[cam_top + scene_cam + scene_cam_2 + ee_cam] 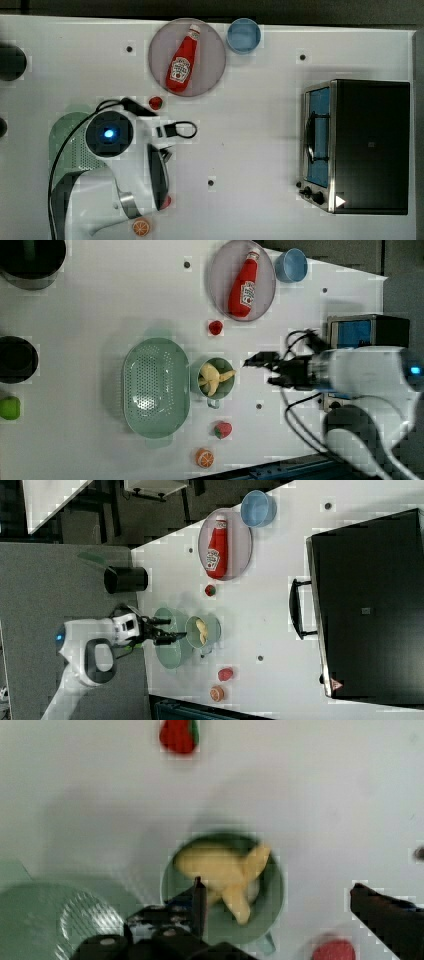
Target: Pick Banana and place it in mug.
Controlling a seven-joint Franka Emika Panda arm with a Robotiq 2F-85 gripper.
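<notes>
In the top view, the white arm covered the lower left, its gripper (161, 150) over the table (250, 150).

In the left view, the banana (214, 378) lay inside the teal mug (226, 388) at centre, touching the green colander (156, 387) on the left view's left; the gripper (257, 369) hung apart from it, fingers spread and empty.

In the right view, the mug (212, 628) sat mid-frame beside the colander (170, 655).

In the wrist view, the banana (220, 867) filled the mug (272, 907) between the open fingers (199, 897).

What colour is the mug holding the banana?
Teal-green; the mug with the banana inside shows best in the left view.
</notes>
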